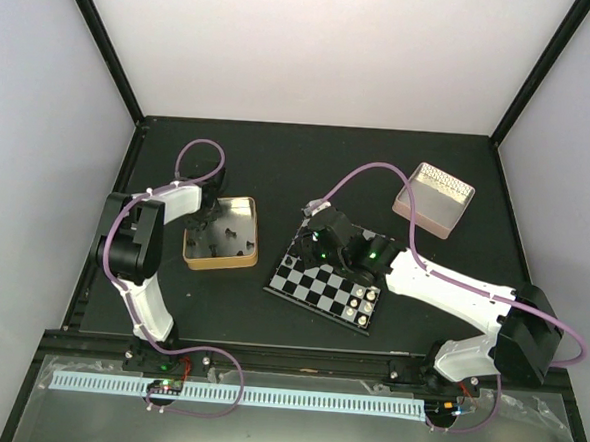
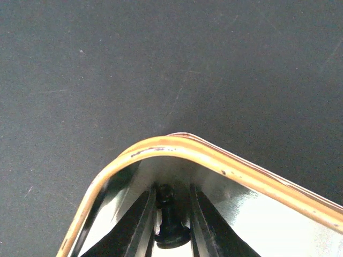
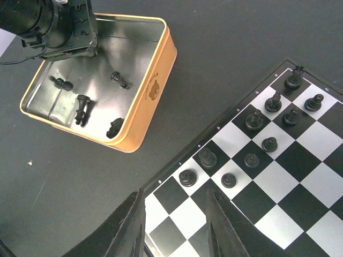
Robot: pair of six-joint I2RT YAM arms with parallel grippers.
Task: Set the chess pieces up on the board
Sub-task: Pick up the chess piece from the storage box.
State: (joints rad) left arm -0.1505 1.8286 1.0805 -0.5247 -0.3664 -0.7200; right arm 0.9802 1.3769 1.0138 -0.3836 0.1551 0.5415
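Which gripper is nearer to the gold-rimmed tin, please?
Left. The left gripper is inside the tin, fingers flanking a black chess piece; the right gripper hangs over a corner of the board.

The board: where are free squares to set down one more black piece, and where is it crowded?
Free: the middle squares of the board, between the two rows of black pieces and the white pieces. Crowded: those two rows along the edge facing the tin.

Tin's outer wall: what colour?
The tin is orange outside, with a paler rim; clearest in the right wrist view.
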